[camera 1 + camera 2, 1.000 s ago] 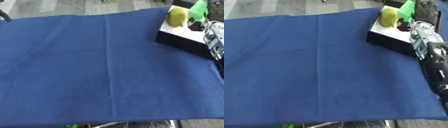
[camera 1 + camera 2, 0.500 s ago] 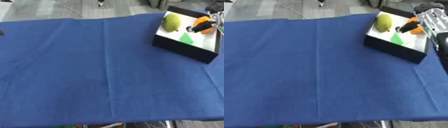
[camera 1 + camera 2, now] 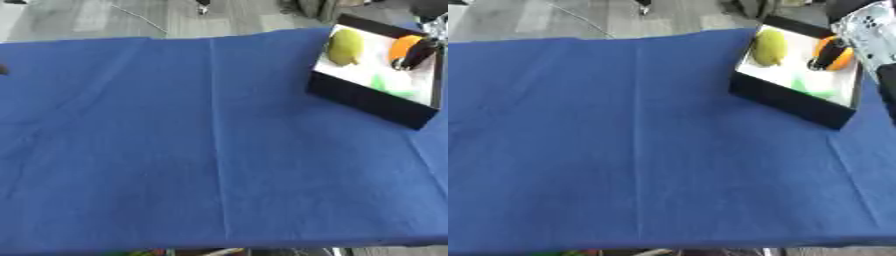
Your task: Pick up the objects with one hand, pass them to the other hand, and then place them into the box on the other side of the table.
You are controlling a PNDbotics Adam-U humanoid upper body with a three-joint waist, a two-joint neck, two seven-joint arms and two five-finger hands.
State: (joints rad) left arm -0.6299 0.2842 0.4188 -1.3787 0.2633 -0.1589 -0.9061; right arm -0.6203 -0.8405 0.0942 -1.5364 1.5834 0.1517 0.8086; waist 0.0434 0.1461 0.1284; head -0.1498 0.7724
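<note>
A black box [image 3: 785, 100] with a white inside stands at the table's far right. In it lie a yellow-green fruit [image 3: 768, 46], a small green thing [image 3: 811, 89] and an orange round object [image 3: 836, 53]. My right hand [image 3: 828, 56] comes in from the upper right corner on a silver and black forearm. Its dark fingers hang open above the orange object inside the box. Only a dark sliver of my left hand [image 3: 3, 70] shows, at the left edge over the cloth.
A blue cloth [image 3: 192, 145] covers the whole table, with a crease running front to back. Grey floor with cables [image 3: 140, 20] lies beyond the far edge. The table's front edge runs along the bottom of the view.
The camera has tilted, so the box now shows whole and lower in the view. My right forearm has drawn back toward the upper right corner, fingers open above the orange object.
</note>
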